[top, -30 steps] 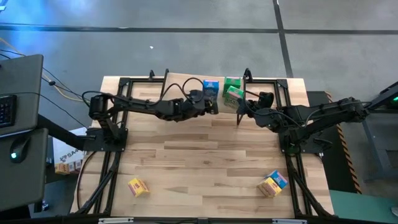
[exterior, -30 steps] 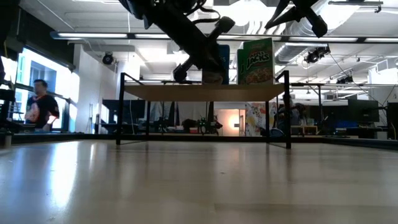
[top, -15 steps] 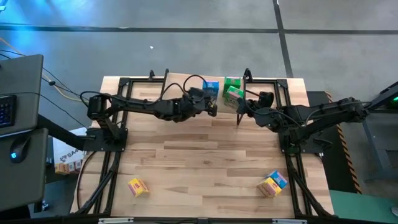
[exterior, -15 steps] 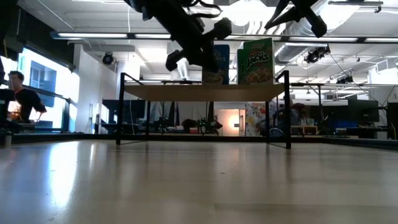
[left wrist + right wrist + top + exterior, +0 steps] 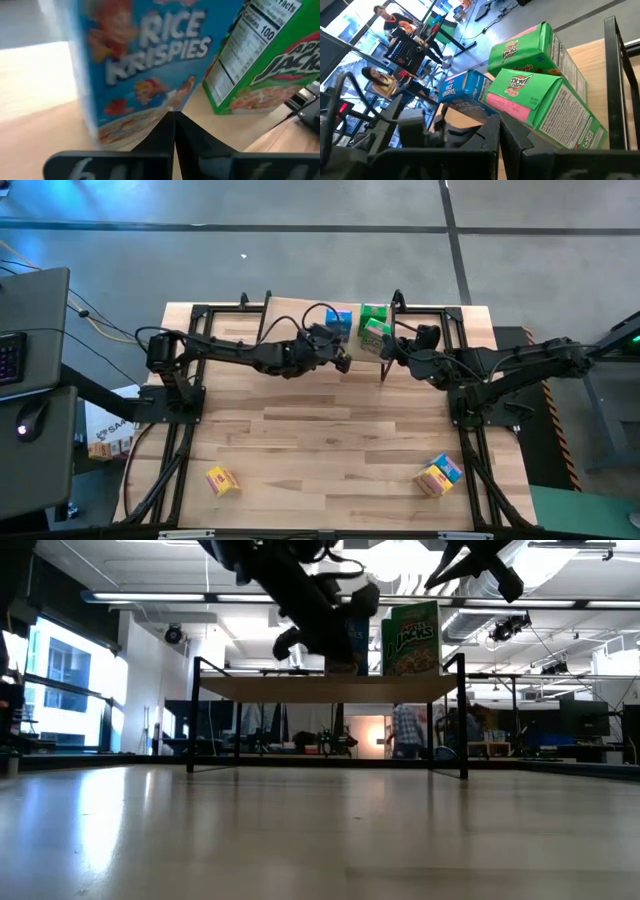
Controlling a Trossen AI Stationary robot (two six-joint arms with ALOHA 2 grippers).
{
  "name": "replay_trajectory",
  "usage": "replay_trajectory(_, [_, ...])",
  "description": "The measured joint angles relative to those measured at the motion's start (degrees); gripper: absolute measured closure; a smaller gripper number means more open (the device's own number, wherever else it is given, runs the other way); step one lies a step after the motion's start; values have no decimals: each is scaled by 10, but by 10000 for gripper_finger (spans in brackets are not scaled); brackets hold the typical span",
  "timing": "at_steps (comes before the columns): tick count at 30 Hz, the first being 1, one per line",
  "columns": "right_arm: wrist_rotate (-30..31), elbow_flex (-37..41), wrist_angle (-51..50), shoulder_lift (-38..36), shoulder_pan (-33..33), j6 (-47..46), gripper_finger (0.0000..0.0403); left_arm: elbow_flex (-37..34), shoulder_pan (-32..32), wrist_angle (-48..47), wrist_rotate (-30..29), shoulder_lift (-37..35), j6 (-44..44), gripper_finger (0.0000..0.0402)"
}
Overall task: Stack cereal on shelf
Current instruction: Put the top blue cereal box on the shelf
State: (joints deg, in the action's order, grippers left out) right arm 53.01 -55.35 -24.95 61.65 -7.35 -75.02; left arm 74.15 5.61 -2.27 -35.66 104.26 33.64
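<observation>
Little has shifted since the earlier frames: the left gripper has been drawn slightly back along the shelf, and a person has come into the room behind. From above, a blue cereal box and two green cereal boxes are seen on the shelf, the right gripper lying just before the green pair; one yellow cereal box and a yellow-and-blue pair are left on the table near its front edge. At table height, the blue box and a green one are seen upright on the plank, the left arm partly masking the blue. Through the left wrist camera, fingers are seen pressed together, empty, close against the blue box. Through the right wrist camera, fingers are likewise clenched on nothing; one green box appears tilted against the other, though this angle may mislead. A careless withdrawal could knock the blue box over; the leaning green box could slide off if nudged.
</observation>
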Motion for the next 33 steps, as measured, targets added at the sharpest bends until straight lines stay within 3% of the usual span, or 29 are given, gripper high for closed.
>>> replay_trajectory(7, [0,0,12,0,0,4,403,-1,4,-1,-1,20,17,401])
replay_trajectory(21, [0,0,13,0,0,5,403,-1,11,8,-60,21,-18,401])
replay_trajectory(33, [-1,0,17,0,0,7,403,-1,35,42,-10,24,2,401])
